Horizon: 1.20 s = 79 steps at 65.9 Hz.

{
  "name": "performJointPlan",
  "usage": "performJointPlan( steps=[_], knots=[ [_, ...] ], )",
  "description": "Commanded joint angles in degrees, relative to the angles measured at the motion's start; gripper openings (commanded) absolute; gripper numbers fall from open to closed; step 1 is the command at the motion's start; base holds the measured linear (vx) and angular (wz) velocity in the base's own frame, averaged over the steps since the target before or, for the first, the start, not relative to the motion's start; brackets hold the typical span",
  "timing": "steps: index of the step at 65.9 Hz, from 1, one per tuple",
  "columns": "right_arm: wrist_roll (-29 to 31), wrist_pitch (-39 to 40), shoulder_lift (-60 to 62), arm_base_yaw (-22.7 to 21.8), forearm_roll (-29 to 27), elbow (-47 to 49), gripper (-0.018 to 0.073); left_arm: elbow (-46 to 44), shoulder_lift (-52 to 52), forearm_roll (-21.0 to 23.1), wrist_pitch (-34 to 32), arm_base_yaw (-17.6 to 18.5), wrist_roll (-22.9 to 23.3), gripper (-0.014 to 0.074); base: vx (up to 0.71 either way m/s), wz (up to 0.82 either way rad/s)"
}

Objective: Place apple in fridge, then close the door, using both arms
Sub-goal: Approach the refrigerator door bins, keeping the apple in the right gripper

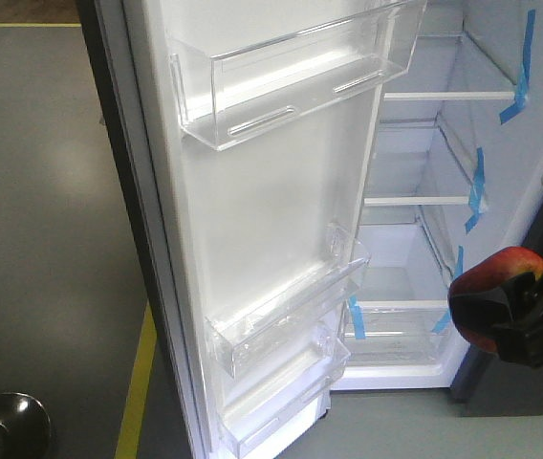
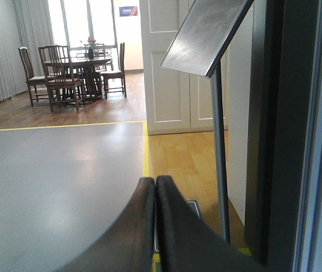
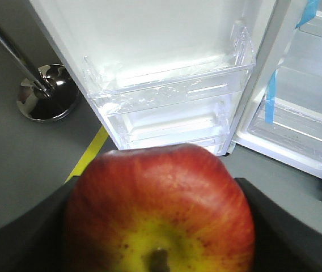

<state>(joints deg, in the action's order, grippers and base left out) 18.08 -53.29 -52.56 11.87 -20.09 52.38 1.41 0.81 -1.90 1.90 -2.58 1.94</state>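
Note:
In the front view the red and yellow apple (image 1: 506, 268) hangs at the right edge, level with the lower part of the open fridge (image 1: 415, 220). My right gripper (image 1: 489, 308) is shut on it. The right wrist view shows the apple (image 3: 161, 198) stem end up, filling the gap between the black fingers (image 3: 286, 226). The door (image 1: 271, 220) stands wide open, its white inner side and clear bins (image 3: 166, 85) facing me. My left gripper (image 2: 155, 182) is shut on nothing, low beside the door's dark outer face (image 2: 280, 130).
A slanted silver sign on a thin pole (image 2: 219, 170) stands close to the door's outer side; its chrome round base (image 1: 4, 426) sits on the grey floor. A yellow floor line (image 1: 138, 382) runs there. White cabinet doors (image 2: 166, 68) and a dining table with chairs (image 2: 76, 71) lie farther off.

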Motion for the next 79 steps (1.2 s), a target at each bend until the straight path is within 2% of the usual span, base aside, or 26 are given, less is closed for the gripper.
performJointPlan(
  steps=[1, 79],
  knots=[
    [0.59, 3.19, 0.50, -0.09, -1.11, 1.58, 0.0143, 1.42, 0.06, 0.12, -4.02, -0.21, 0.41, -0.0006, 0.08, -0.02],
    [0.59, 3.19, 0.50, -0.09, -1.11, 1.58, 0.0143, 1.42, 0.06, 0.12, -4.02, -0.21, 0.41, -0.0006, 0.04, -0.01]
  ],
)
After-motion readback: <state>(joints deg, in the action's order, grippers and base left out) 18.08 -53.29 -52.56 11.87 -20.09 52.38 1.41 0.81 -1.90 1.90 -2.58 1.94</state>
